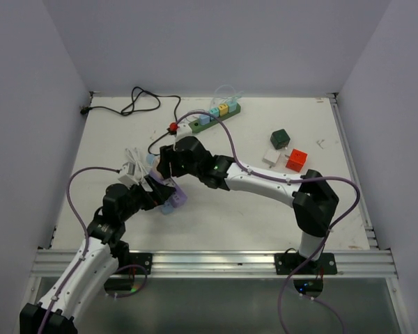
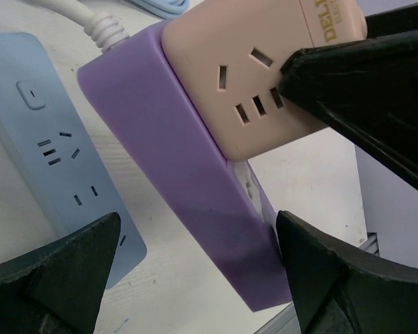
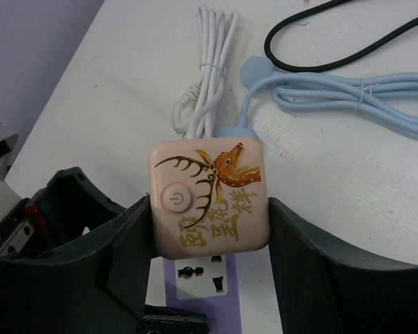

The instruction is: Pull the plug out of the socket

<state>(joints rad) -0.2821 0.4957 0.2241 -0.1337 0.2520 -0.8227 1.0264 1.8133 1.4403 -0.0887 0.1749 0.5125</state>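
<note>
Right gripper (image 3: 209, 236) clamps pink cube adapter (image 3: 209, 198) atop purple strip (image 2: 195, 181); left gripper (image 2: 195, 243), jaws wide, straddles purple strip; dark green socket (image 1: 195, 127) well apart.

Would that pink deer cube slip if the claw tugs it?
Likely stiff and light: the pink cube looks like moulded plastic. Its smooth sides might slip in the right gripper. Plugged into the purple strip, it may drag that along.
</note>
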